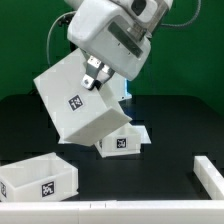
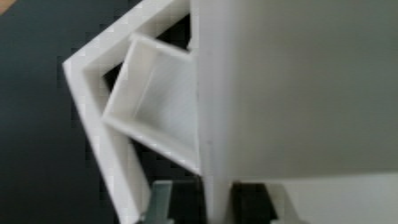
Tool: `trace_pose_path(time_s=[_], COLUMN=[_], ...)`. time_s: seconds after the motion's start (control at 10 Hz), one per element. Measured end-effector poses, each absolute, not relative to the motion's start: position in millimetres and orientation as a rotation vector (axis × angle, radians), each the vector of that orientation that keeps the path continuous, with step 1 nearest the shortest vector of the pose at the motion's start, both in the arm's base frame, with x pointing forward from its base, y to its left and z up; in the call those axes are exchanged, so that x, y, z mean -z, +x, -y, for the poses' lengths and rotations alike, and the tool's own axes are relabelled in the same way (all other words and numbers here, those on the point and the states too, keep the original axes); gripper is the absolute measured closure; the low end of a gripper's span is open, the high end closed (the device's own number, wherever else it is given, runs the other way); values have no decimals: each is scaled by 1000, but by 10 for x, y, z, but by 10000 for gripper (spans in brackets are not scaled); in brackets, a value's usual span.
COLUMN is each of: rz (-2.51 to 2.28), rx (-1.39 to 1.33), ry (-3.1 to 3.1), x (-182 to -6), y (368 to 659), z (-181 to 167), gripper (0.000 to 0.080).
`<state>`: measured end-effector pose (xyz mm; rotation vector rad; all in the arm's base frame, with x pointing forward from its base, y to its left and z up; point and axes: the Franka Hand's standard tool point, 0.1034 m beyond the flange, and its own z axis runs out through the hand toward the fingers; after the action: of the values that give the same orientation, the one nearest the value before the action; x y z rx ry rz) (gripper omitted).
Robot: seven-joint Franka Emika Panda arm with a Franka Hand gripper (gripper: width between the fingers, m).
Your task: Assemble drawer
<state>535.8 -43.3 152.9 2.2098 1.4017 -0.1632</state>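
White casing [image 2: 285,80] between fingers [image 2: 175,204]

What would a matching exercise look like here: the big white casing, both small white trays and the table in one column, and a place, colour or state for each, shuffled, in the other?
Things:
1. large white cube-shaped plastic casing
2. small white plastic tray with its open hollow showing
3. small white plastic tray whose hollow is only partly showing
4. flat table

Place, colour or state:
A. black
B. partly hidden behind the casing's low corner
C. tilted, gripped by the jaws
D. in the exterior view's lower left

Pairs: 1-C, 2-D, 3-B, 4-A.
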Motion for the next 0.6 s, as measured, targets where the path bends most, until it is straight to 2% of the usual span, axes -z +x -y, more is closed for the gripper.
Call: trace_pose_path(time_s=[0.3, 0.6], rz=[-1366, -1079], rx=[180, 283], ry=[2242, 2376], x=[-1499, -1672], y=[5313, 5437], z=[409, 190], gripper=[735, 735])
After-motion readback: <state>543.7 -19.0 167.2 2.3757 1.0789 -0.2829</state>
